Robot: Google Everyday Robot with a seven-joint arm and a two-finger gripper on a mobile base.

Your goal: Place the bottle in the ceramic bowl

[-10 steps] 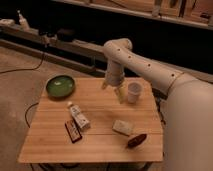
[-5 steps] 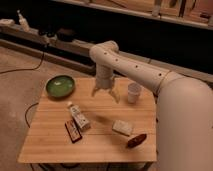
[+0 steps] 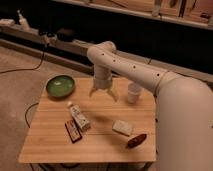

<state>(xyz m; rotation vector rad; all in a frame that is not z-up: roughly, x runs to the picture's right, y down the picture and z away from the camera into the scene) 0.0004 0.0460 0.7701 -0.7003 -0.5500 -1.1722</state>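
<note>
The white bottle (image 3: pixel 78 116) lies on its side on the wooden table (image 3: pixel 55 140), cap toward the back left. The green ceramic bowl (image 3: pixel 60 86) stands at the table's back left corner and holds nothing. My gripper (image 3: pixel 103 96) hangs from the white arm above the back middle of the table, fingers spread and pointing down, with nothing between them. It is to the right of the bowl and behind and to the right of the bottle.
A flat red-and-black box (image 3: pixel 73 131) lies next to the bottle. A pale block (image 3: pixel 122 127) and a dark reddish object (image 3: pixel 136 140) lie front right. A white cup (image 3: pixel 133 92) stands back right. Cables run on the floor at left.
The arm has swung left from near the white cup toward the table's back middle, closer to the bottle. The objects on the table have not moved.
</note>
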